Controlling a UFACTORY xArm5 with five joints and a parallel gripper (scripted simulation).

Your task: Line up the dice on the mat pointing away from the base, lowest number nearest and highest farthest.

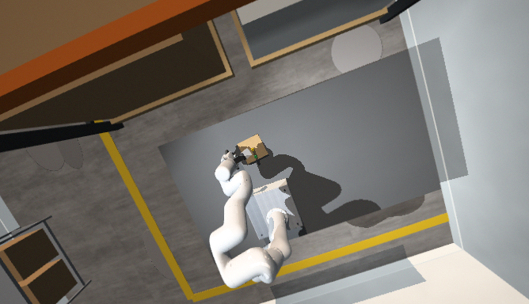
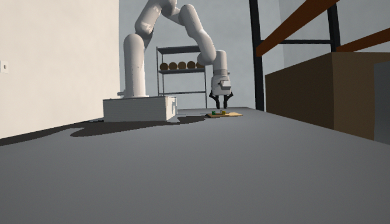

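Note:
A tan mat [image 1: 255,149] lies flat on the grey table, just beyond the robot's base block; it also shows in the exterior view [image 2: 225,114]. A green die [image 2: 213,112] and a yellow die [image 2: 223,112] sit on the mat, a little apart; from above they show as the yellow die [image 1: 253,149] and the green die [image 1: 255,156]. I cannot make out a third die; the gripper may hide it. My gripper [image 2: 220,107] points straight down, just above the mat. Its fingers stand partly apart with nothing between them. From above, the gripper [image 1: 241,156] is over the mat's left edge.
The white base block [image 2: 139,108] stands left of the mat. A brown crate [image 2: 327,91] and a dark post [image 2: 257,67] stand to the right of the table. A shelf rack [image 2: 181,73] stands behind.

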